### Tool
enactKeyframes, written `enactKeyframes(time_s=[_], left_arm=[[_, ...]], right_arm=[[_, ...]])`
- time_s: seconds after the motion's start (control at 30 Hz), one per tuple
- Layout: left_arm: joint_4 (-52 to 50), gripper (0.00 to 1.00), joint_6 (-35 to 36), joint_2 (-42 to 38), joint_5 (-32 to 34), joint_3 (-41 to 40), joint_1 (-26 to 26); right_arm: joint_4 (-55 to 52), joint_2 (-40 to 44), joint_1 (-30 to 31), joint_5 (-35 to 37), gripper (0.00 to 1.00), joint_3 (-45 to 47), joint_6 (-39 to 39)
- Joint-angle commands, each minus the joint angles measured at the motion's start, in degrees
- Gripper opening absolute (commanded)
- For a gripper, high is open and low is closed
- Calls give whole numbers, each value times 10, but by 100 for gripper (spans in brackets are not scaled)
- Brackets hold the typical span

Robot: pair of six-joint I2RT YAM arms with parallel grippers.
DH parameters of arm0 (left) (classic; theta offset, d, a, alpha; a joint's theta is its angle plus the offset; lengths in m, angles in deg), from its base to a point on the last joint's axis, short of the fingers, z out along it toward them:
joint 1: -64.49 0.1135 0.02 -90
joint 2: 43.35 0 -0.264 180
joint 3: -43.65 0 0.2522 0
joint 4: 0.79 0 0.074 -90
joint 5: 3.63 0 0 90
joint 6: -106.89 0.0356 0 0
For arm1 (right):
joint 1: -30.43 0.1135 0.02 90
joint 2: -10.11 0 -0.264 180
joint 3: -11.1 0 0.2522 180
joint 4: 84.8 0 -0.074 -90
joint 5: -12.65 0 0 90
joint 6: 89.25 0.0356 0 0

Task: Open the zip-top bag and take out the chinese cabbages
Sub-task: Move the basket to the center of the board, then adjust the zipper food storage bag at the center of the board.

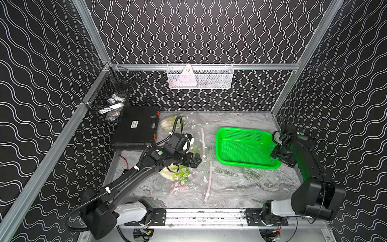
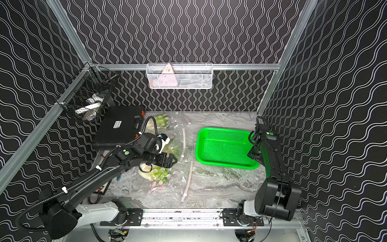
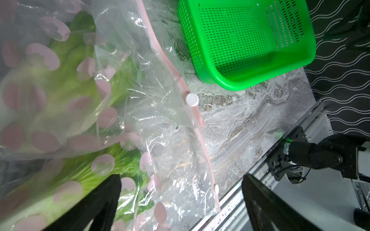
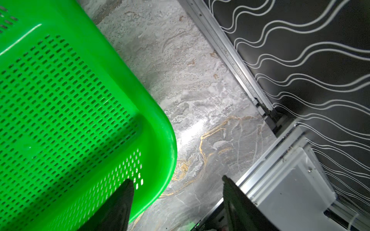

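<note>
— So, where are the chinese cabbages (image 1: 174, 174)?

— Inside separate clear zip-top bags (image 1: 184, 184) with pink dots, left of centre in both top views. One head lies towards the lower part of that patch. One is half hidden under the left arm (image 1: 146, 167). The third sits higher up, just beside the black case (image 1: 136, 127). All three show through the plastic.

— And the bags themselves?

— Flat on the bench (image 1: 240, 184). Each one's pink zip strip (image 1: 210, 176) runs along the side facing the green basket (image 1: 246, 149), with a white slider (image 3: 192, 99) partway along. How far the mouths are parted, I can't tell.

— Left fingers (image 1: 198, 160)?

— Spread wide over the bags, near one slider, pinching nothing. The left wrist view shows plastic film and green leaves beyond them. Whether they touch the film, I can't tell.

— Right fingers (image 1: 281, 158)?

— Spread as well, holding nothing. They hang at the basket's lower right corner, at the right of the frame in both top views. In the right wrist view one finger is over the perforated basket wall and the other over bare bench.

— Do the basket and the bags touch?

— No, they are apart, with a band of marbled bench between them.
</note>
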Motion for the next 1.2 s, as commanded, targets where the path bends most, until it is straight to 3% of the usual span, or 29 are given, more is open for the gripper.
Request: enactKeyframes(time_s=[0.0, 0.07, 0.17, 0.3, 0.4, 0.47, 0.63, 0.77, 0.97, 1.1, 1.17], left_arm=[[-57, 99, -25, -25, 65, -4, -29], [-80, 99, -84, -46, 92, -18, -51], [-79, 99, -192, -79, 76, -70, -95], [-58, 99, -345, -87, 90, -136, -202], [-18, 99, -447, -79, 111, -172, -283], [52, 100, -518, -79, 105, -211, -317], [347, 99, -716, -60, 112, -360, -376], [450, 99, -736, 2, 148, -357, -386], [472, 97, -740, 20, 205, -342, -386], [480, 82, -768, -20, 253, -379, -385], [468, 70, -769, -40, 278, -386, -385]], right_arm=[[-40, 31, 4, 15, 74, -17, 5], [-25, 65, 10, -45, 74, -23, -16], [31, 130, 26, -189, 73, -17, -50], [93, 178, 73, -333, 72, -8, -64], [101, 179, 140, -334, 75, -13, -69], [105, 177, 180, -318, 83, -12, -72], [116, 200, 207, -309, 86, 11, -82], [124, 221, 211, -347, 84, 23, -99], [135, 246, 240, -358, 82, 29, -102], [129, 249, 248, -345, 81, 26, -104], [129, 248, 250, -340, 80, 27, -103]])
